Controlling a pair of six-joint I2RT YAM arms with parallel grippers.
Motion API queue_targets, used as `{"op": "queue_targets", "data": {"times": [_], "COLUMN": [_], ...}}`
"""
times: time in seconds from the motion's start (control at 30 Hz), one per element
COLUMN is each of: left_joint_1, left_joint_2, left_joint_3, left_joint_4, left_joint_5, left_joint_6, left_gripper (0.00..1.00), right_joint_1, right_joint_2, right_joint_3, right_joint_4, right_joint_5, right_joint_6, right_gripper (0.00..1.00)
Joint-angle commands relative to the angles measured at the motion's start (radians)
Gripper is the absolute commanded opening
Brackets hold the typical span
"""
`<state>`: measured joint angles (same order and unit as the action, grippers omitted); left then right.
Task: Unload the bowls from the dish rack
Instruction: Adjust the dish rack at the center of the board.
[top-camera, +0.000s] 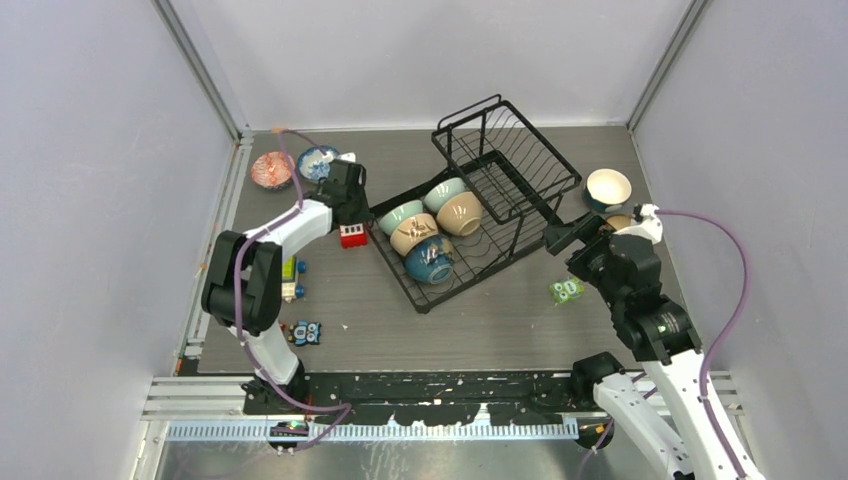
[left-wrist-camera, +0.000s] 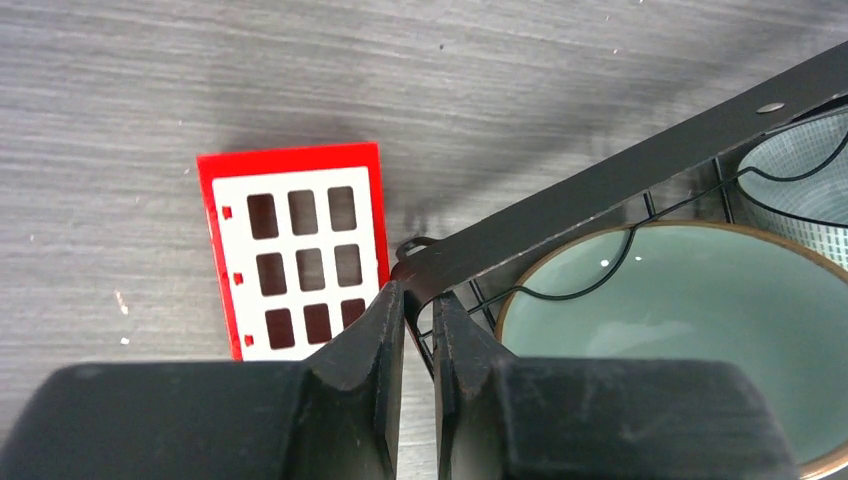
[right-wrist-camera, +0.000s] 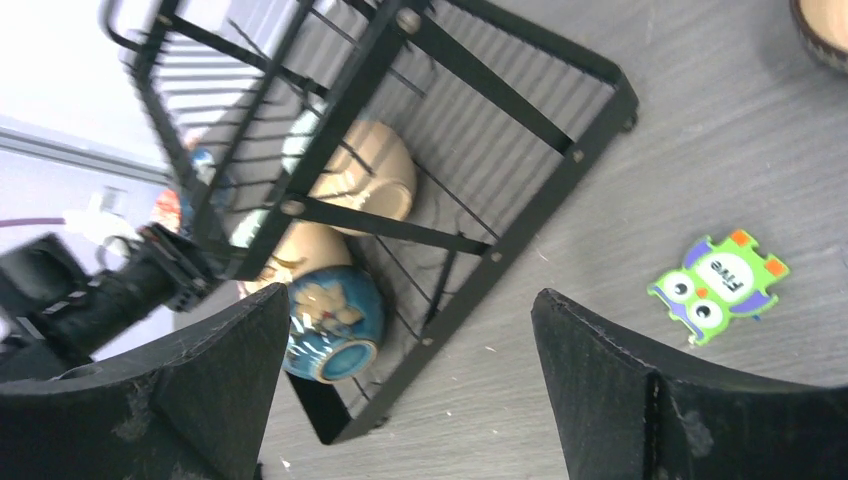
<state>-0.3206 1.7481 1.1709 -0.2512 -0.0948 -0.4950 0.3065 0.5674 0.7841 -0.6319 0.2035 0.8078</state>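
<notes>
A: Bowls (top-camera: 432, 258), where?
B: Five in dish rack (left-wrist-camera: 620, 165) at table centre; others out at 10 and 2 o'clock.
A: Grippers?
B: Left gripper (left-wrist-camera: 420, 297) pinching rack's 9 o'clock corner, jaws nearly together. Right gripper (right-wrist-camera: 410, 300) spread wide at 3 o'clock.
A: Advice?
B: Probably: steady rack, straddle tan bowl (top-camera: 462, 212) rim.
A: Writing?
B: "Five" on green owl puzzle piece (right-wrist-camera: 718, 285).
</notes>
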Motion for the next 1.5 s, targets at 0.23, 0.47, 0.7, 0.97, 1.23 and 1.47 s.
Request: {"op": "queue_targets", "data": {"times": [0.23,0.47,0.7,0.97,1.23,1.47], "left_joint_1": [-0.094,-0.165,-0.236,-0.251,-0.256,-0.290], "left_joint_2": [-0.204,-0.263,-0.303,-0.317,-0.385,-0.425], "left_joint_3": [-0.146,-0.203,-0.247,-0.279,-0.349,-0.397], "left_joint_4": [0.064,0.068,0.069,0.073,0.078,0.080], "left_joint_5": [-0.028,-0.047,-0.079,-0.106,-0.101,-0.103], "left_joint_6": [-0.095,-0.124,-0.147,-0.158,-0.183,-0.199], "left_gripper": [0.00,0.00,0.00,0.00,0.00,0.00], "right_joint_1": [0.003,0.001,-0.003,-0.004,-0.013,-0.034], "right_joint_2": [0.169,0.356,0.393,0.283,0.329,0.410], "right_joint_3": [0.292,0.421,0.465,0.437,0.395,0.381], "right_joint_4": [0.022,-0.005,-0.084,-0.174,-0.084,-0.042], "right_joint_5": [0.006,-0.007,0.069,0.152,0.071,0.054], "right_joint_6": [-0.026,-0.027,-0.068,-0.110,-0.064,-0.042], "right_gripper": [0.97,0.96,0.97,0.97,0.98,0.99]}}
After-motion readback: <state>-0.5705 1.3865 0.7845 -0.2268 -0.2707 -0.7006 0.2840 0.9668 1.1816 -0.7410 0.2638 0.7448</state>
